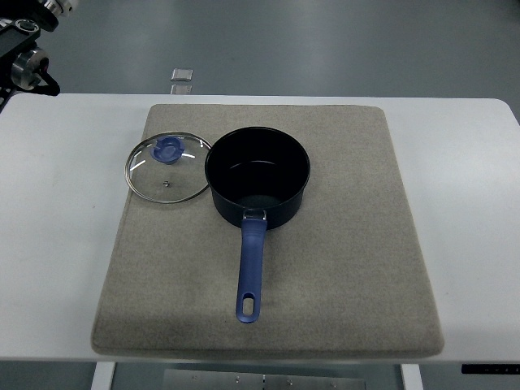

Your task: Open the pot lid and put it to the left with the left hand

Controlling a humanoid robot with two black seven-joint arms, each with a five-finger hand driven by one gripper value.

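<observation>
On the grey felt mat (341,268), left of the open dark-blue saucepan (258,175), lies the round glass lid (166,167); left arm (28,49) shows beyond, fingers indiscernible.

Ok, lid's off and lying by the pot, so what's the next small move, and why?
Probably none on the lid: it lies flat on the mat, left of the open pot, its rim close to or touching the pot's. Part of the left arm shows at the top left corner, clear of the mat. I'd just park that arm; the robot hand itself is out of view.
</observation>
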